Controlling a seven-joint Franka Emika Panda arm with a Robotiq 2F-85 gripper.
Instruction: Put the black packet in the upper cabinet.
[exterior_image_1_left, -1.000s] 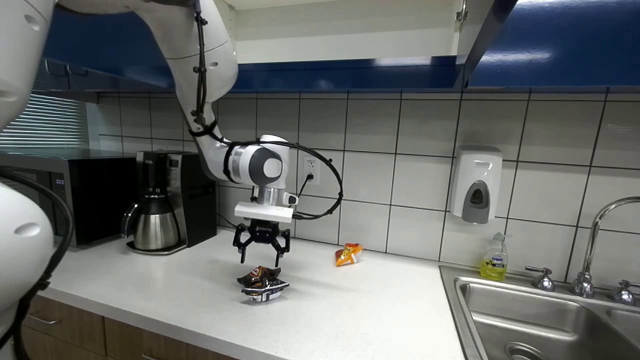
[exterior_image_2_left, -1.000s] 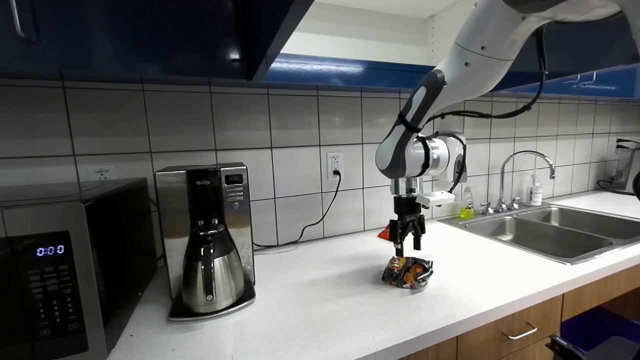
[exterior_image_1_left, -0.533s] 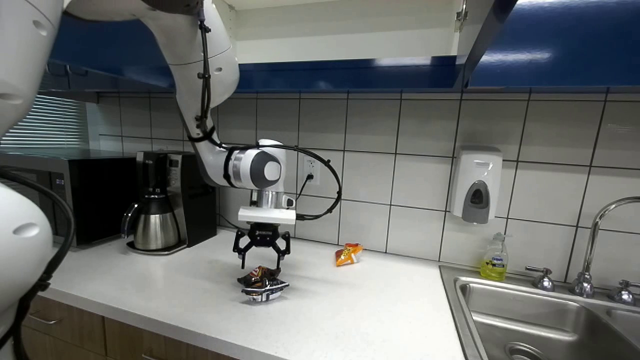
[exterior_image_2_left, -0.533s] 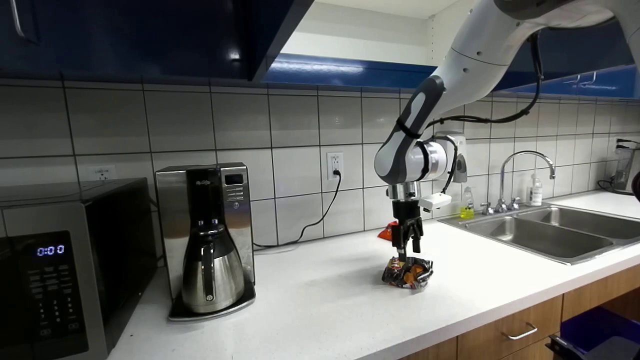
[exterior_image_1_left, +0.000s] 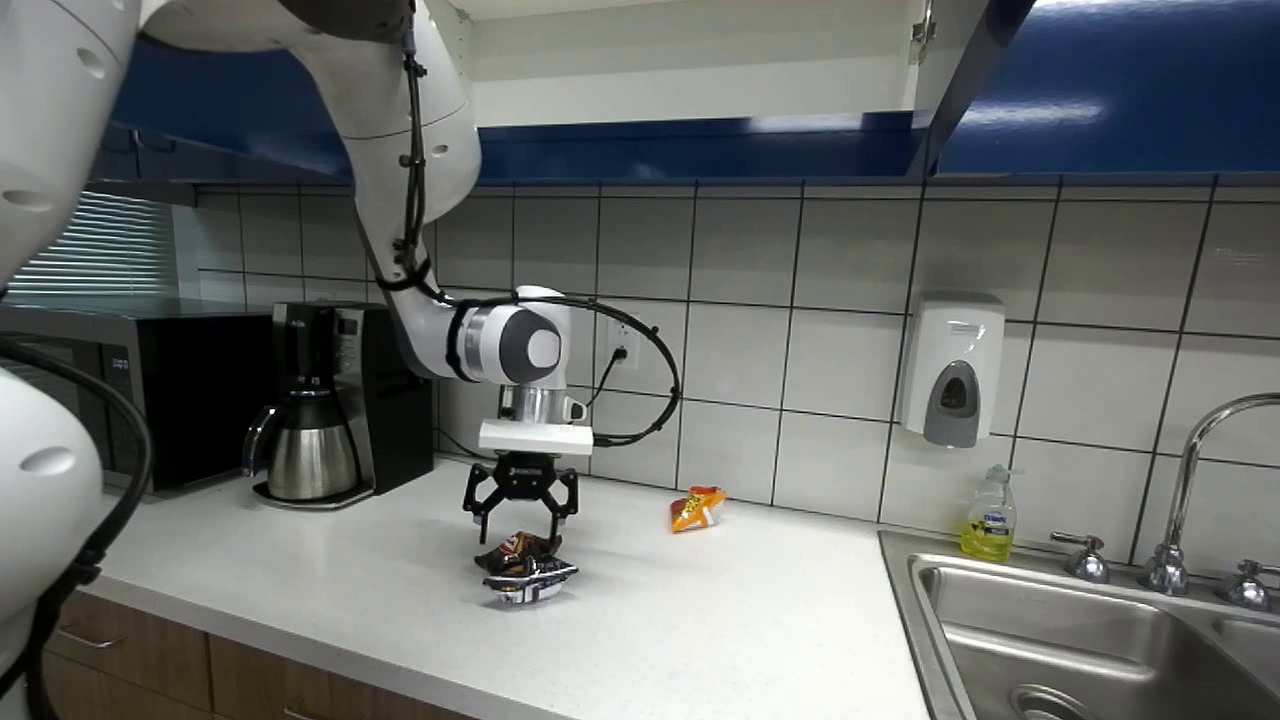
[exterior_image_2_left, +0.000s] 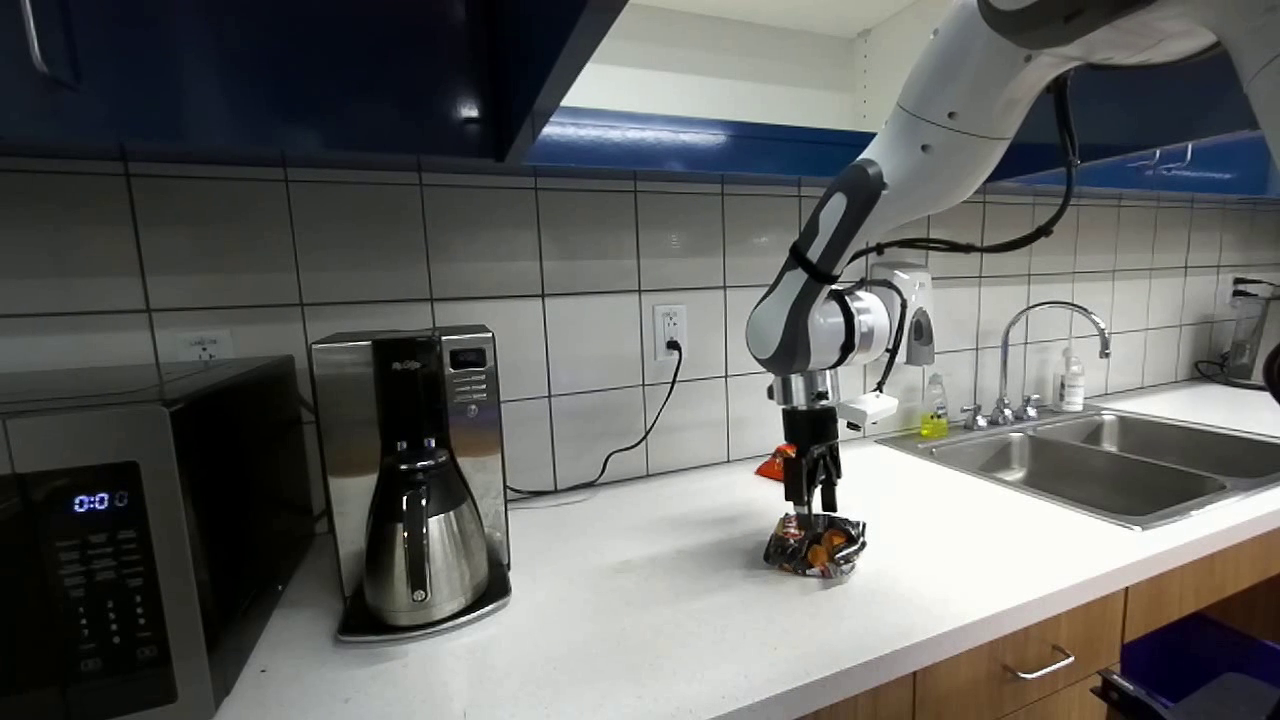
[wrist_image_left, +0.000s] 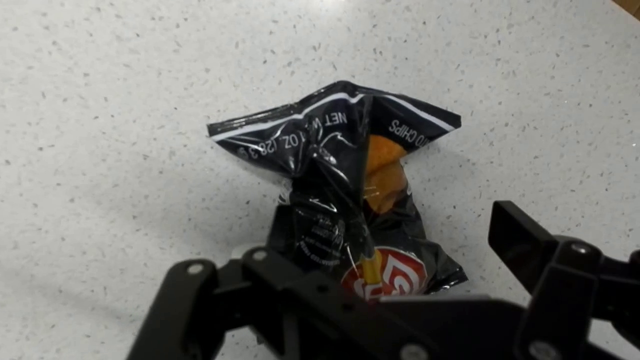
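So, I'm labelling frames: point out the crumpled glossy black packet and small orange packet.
Crumpled glossy black packet (wrist_image_left: 337, 187): wrist view, on its middle.
Small orange packet (exterior_image_1_left: 696, 510): in an exterior view, on its face.

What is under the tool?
The black packet, on the white counter. In the wrist view, the tool covers part of the packet; its underside and anything beneath are hidden.
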